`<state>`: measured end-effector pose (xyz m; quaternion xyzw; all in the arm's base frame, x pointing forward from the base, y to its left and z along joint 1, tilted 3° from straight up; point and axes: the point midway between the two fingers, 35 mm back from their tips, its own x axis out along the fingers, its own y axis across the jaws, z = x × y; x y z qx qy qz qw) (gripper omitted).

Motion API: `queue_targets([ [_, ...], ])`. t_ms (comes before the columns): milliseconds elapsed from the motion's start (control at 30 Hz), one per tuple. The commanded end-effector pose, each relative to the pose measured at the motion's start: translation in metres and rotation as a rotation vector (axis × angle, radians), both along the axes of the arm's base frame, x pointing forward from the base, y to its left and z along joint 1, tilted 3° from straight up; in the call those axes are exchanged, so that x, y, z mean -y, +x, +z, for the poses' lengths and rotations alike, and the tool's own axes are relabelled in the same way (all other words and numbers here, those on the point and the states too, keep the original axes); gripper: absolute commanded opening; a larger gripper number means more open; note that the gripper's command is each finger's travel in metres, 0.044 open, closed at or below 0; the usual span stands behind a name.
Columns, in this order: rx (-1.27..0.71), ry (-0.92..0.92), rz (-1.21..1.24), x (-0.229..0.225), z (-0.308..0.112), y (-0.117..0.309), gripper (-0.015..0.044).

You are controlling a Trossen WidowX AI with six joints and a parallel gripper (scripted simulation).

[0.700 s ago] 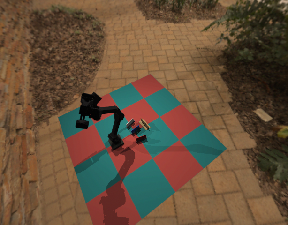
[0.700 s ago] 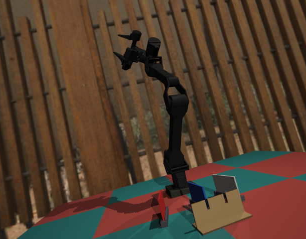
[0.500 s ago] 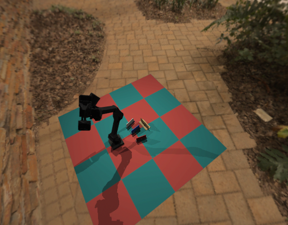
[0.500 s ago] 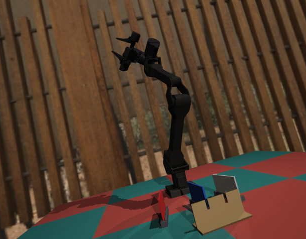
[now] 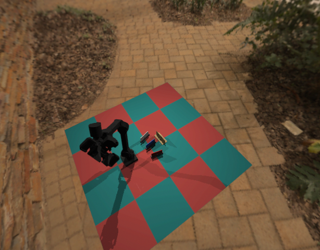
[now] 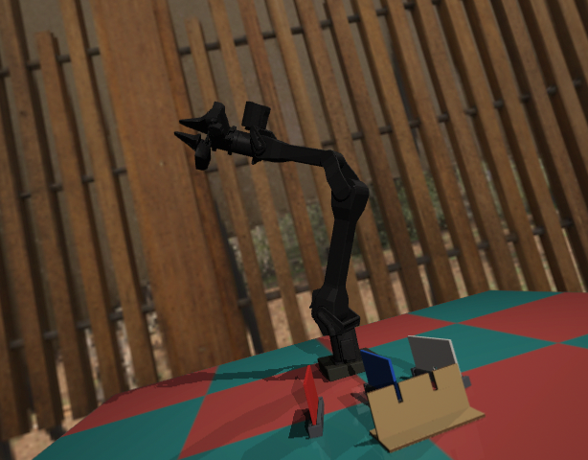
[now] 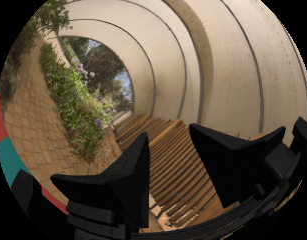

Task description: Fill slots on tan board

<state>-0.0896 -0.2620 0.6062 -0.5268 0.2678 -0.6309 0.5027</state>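
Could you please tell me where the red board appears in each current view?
Top: the red board is just below centre, beneath the blue board.
Exterior: low, slightly right of centre.
Wrist: not in it.
Shared landmark: the gripper.

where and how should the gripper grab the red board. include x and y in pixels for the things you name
Probably by the upper edge of the red board (image 5: 156, 153) (image 6: 310, 393), from above, fingers across its flat faces: it stands upright and thin, its lower edge in a grey holder (image 6: 315, 429).
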Motion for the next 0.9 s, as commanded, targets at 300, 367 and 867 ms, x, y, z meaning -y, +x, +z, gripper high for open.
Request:
queue_targets([
  [300, 0.355, 0.391, 0.319, 0.084, -0.094, 0.078, 0.0182],
  [367, 0.366, 0.424, 0.347, 0.089, -0.101, 0.092, 0.0182],
  [867, 0.506, 1.092, 0.508, 0.087, -0.242, 0.244, 0.0182],
])
